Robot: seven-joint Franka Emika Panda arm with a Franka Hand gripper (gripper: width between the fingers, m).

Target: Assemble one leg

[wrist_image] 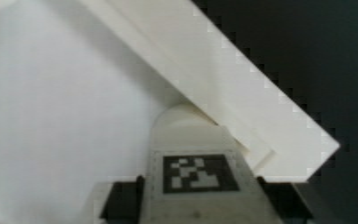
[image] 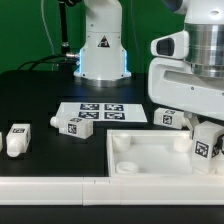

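My gripper is shut on a leg, a chunky white block with a black-and-white tag. It holds the leg upright over the near right corner of the large white square panel. In the wrist view the leg sits between the two dark fingers, tag facing the camera, with the gripper closed on its sides. The leg's lower end points at the panel near its raised rim. Whether it touches the panel is hidden.
Two loose legs lie on the black table at the exterior view's left and centre-left. Another leg shows partly behind the gripper. The marker board lies beyond the panel. The robot base stands at the back.
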